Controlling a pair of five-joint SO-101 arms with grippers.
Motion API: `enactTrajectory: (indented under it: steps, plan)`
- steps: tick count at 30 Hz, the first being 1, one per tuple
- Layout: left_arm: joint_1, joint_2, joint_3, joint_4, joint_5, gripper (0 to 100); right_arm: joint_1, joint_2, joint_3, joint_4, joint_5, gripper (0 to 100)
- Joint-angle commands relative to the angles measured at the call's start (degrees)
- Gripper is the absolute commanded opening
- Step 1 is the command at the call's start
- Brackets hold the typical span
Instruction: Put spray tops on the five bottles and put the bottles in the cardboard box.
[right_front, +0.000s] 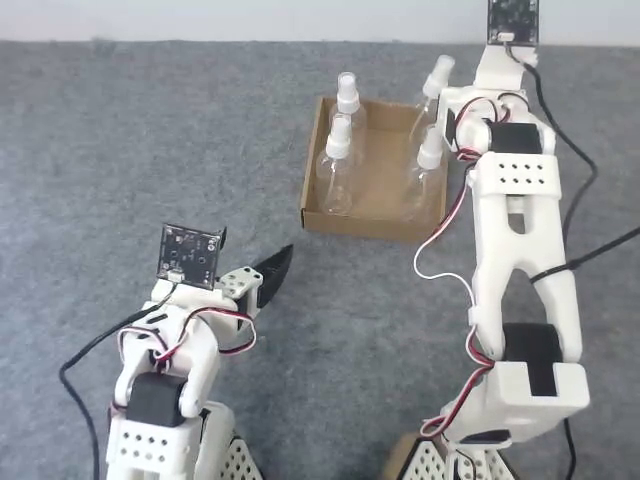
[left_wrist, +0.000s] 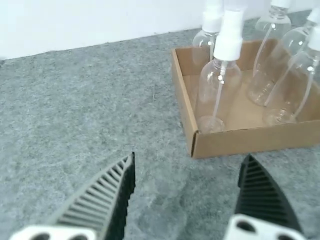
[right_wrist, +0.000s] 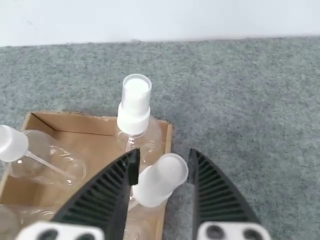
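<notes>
On the grey felt table top (right_front: 120, 130), left to right.

**Left arm** — folded low at the near edge of the table, wrist pitched forward toward the box. The left gripper (left_wrist: 190, 160) hangs over bare felt, just short of the cardboard box (right_front: 365, 222). Its two ribbed black jaws are spread wide apart. Any print on the wrist camera board (right_front: 190, 255) is too small to read.

**Centre** — the cardboard box is plain brown and open-topped. It holds clear, plain bottles, each capped with a white spray top. The near-left bottle (right_front: 338, 160) and the far-left bottle (right_front: 347, 100) stand upright along the box's left wall, one behind the other. The near-right bottle (right_front: 428, 165) stands by the right wall, partly behind a white cable.

**Right arm** — stretched long from the near edge up along the box's right side, elbow almost straight, wrist turned in over the far right corner. The right gripper (right_wrist: 163, 152) has its jaws drawn in on the spray top of the tilted bottle (right_front: 437, 75), one jaw against each side. That bottle leans, base inside the box.
</notes>
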Motion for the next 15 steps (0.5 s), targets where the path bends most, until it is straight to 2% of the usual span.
enactTrajectory:
  steps: [1, 15]
  plan:
    - [-0.26, -0.44, -0.48, -1.58, -0.53, 31, -0.31, -0.75, -0.62, 0.31, 0.79, 9.0]
    - [-0.35, -0.53, -0.48, -1.49, -0.53, 31, -0.92, -1.36, -0.97, 0.31, 1.05, 7.2]
